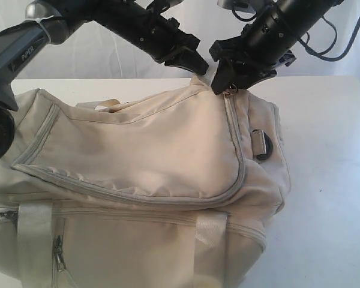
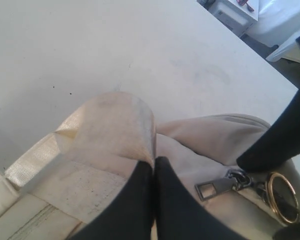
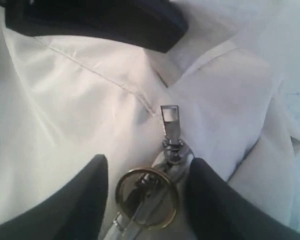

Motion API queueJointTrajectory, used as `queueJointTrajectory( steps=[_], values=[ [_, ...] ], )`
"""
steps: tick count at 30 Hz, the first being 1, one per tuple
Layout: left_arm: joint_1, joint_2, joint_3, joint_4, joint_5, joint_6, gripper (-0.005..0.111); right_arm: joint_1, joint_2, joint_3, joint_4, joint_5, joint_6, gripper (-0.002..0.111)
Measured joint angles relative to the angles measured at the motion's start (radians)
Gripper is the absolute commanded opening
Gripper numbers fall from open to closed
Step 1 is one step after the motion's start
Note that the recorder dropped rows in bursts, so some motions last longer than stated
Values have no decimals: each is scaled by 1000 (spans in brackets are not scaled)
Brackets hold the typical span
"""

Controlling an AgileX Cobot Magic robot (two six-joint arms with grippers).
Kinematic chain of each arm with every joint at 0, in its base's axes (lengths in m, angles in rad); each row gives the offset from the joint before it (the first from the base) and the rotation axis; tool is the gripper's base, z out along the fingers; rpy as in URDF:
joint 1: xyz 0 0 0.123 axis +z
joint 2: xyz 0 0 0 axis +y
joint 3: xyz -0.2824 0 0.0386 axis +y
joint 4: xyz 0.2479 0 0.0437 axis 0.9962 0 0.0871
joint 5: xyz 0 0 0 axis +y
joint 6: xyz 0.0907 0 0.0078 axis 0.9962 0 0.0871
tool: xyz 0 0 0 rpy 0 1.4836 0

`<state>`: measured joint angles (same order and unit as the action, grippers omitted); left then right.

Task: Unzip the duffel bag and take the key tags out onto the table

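— Any writing you can read?

— One word: "PiPER", in pale letters on the grey link of the left arm.

— Where is the duffel bag?

— On the table, under both sets of fingers. Its end ridge comes right up to them.

— The left gripper?

— Its fingers are pressed together with no gap showing. They pinch a pale webbing tab, which loops up just past the tips.

— And the right gripper?

— Spread wide and gripping nothing. Its fingers straddle the zipper pull. A brass ring lies between them, nearer the palm than the pull. In the left wrist view one right finger tip sits just beside the pull, but I cannot tell whether it touches.

— Edges?

— From the pull, the grey zipper piping runs down away from the right fingers and curves along the flap. It looks closed along that stretch. A black D-ring sits on the bag's end, below those fingers.

— Room to move?

— Past the left fingertips the tabletop is bare out to its far edge. On the outer side of the right fingers, beyond the bag's end, it is also bare and white. The two grippers are close together over the ridge.
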<state>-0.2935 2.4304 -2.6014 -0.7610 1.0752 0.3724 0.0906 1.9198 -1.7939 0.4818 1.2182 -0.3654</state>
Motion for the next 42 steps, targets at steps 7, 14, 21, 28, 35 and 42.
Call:
queueJointTrajectory(
  steps=[7,14,21,28,35,42],
  values=[
    [0,0,0,0,0,0,0,0,0,0,-18,-4,22,10],
    [0,0,0,0,0,0,0,0,-10,2,-20,-4,26,1],
    [0,0,0,0,0,0,0,0,-17,2,-20,-4,26,6],
    [0,0,0,0,0,0,0,0,-18,2,-20,-4,26,38],
    [0,0,0,0,2,0,0,0,-44,2,-54,0,29,40],
    [0,0,0,0,2,0,0,0,-143,47,-67,0,60,40]
  ],
)
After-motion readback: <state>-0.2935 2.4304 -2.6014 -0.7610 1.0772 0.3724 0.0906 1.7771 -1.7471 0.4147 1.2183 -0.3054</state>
